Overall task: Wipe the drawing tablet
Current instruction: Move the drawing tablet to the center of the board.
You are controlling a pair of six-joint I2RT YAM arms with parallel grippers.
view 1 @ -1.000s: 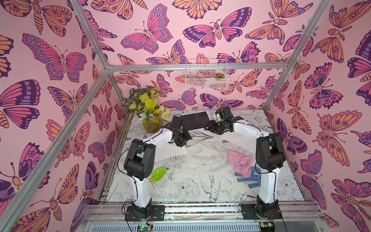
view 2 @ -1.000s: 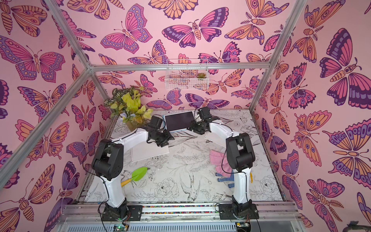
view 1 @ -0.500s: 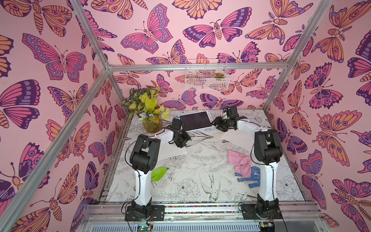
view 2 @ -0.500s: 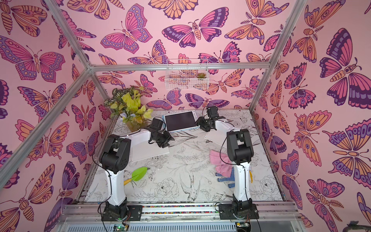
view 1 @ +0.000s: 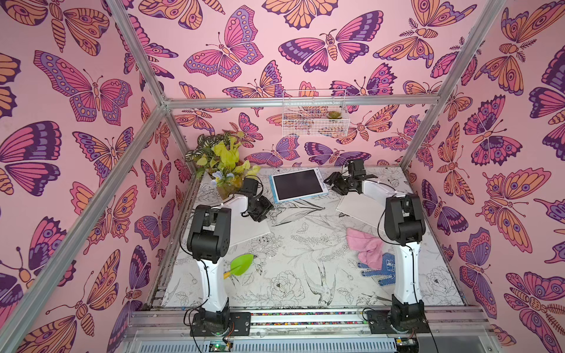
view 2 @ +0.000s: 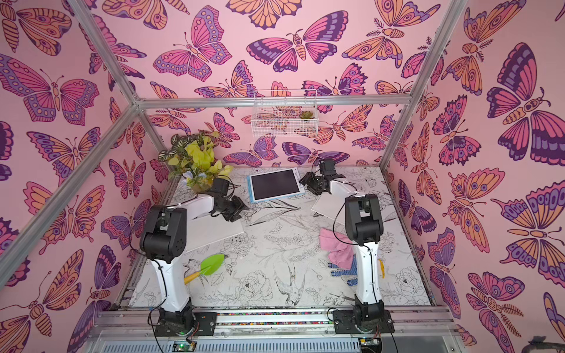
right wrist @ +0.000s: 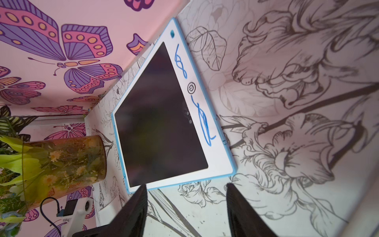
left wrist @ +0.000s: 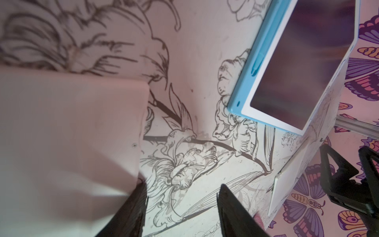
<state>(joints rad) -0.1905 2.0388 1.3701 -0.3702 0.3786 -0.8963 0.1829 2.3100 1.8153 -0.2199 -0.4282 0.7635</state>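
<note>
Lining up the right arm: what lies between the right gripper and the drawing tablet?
Only bare table separates right gripper from drawing tablet, shown in the right wrist view.

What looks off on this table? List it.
Blue pen scribbles mark the white border of the drawing tablet, beside its power button. The tablet lies skewed on the table. The pink cloth lies crumpled over a blue dotted glove, far from the tablet.

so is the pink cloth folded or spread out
Neither: bunched up. The pink cloth lies in a crumpled heap on the table, partly over a blue dotted glove.
</note>
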